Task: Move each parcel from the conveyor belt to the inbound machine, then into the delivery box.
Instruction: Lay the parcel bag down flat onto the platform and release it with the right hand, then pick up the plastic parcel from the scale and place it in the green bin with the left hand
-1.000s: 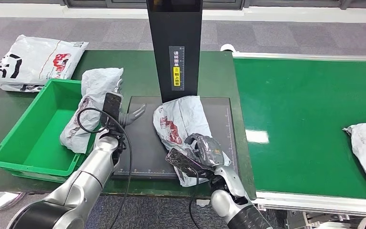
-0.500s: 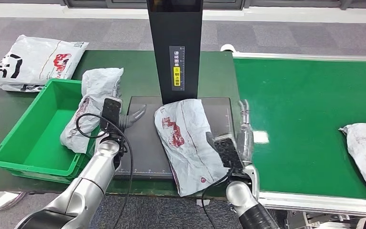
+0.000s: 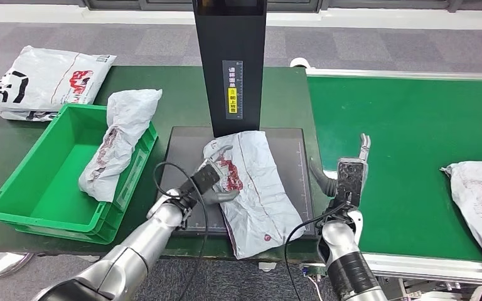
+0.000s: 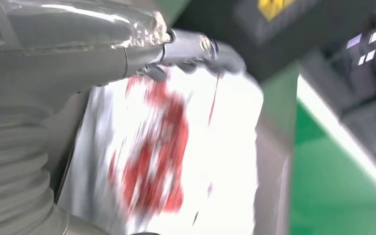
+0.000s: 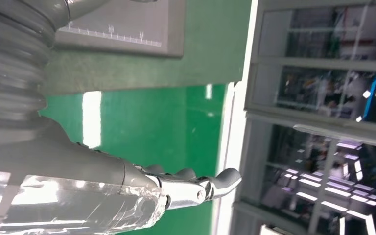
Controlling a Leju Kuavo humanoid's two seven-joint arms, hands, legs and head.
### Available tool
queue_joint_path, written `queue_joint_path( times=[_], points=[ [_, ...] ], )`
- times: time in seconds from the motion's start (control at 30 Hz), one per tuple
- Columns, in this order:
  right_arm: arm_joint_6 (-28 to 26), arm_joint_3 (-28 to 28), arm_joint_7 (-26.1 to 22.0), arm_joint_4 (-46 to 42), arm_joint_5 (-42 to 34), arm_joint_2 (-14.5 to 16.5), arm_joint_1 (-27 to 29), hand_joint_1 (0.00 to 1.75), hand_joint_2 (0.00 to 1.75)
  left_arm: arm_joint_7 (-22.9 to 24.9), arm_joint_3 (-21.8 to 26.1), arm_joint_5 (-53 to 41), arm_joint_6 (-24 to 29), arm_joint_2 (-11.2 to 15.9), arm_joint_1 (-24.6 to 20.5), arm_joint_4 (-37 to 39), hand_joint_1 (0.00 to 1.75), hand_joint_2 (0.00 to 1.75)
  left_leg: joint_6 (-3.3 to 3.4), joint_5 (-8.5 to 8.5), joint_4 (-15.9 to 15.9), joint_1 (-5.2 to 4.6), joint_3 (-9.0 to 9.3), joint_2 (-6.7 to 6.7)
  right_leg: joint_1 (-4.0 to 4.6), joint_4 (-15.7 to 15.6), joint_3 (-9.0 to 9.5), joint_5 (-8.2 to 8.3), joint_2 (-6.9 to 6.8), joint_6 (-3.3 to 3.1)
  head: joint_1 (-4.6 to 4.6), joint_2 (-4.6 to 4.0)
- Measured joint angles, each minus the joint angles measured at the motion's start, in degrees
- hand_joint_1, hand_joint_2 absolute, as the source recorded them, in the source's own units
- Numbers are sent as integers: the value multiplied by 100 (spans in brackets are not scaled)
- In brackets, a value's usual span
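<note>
A parcel point(image 3: 251, 188), a grey-white poly bag with a red printed logo too crumpled to read, lies on the dark plate of the inbound machine point(image 3: 188, 188), its near end hanging over the plate's edge. The machine's black post point(image 3: 231, 63) carries a strip of small white writing above a yellow label, too small to read. The left hand point(image 3: 216, 188) moves over the parcel's left edge, fingers spread, gripping nothing I can make out. The right hand point(image 3: 351, 169) hangs flat and empty over the green conveyor belt point(image 3: 408, 157), fingers straight. Another parcel point(image 3: 480, 200) lies on the belt at far right; a third point(image 3: 116, 144) leans in the green delivery box point(image 3: 37, 182). A white bag point(image 3: 44, 81) with bold black lettering and a red mark lies at far left.
</note>
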Motion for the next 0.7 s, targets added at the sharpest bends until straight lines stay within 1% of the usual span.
queue_joint_path(
  times=[0.13, 0.23, 0.37, 0.53, 0.7],
  points=[
    [126, -178, 59, 152, -8, -23, -101, 0, 175, 160, -461, -752, 8, -7, 16, 363, 0, 175, 1, -3, 0, -1, 0, 0, 1, -1, 0, 0, 0, 0, 0, 0],
    [231, -269, 90, 279, 33, -46, -211, 0, 175, 364, -833, -1330, -9, -7, -80, 693, 0, 175, 1, -2, 0, -1, 3, -1, 2, -1, 4, -1, -3, 0, 0, 0],
    [291, -330, 139, 417, 80, -57, -306, 0, 175, 662, -1211, -1660, -137, -7, -364, 1026, 175, 175, 1, -2, -1, 0, 18, -5, 2, 0, 23, -2, -9, 1, 0, 0],
    [277, -350, 141, 528, 91, -61, -334, 0, 175, 1030, -1450, -1867, 21, -14, -625, 1230, 175, 175, 3, -3, -1, 1, 33, -5, 1, -1, 40, -4, -12, 5, 0, 0],
    [202, -385, 137, 568, 126, -61, -320, 0, 175, 1269, -1462, -1707, 563, -20, -833, 1324, 175, 175, 1, 2, -1, 1, 37, 3, 1, -1, 38, 6, -3, 3, 0, 0]
  ],
)
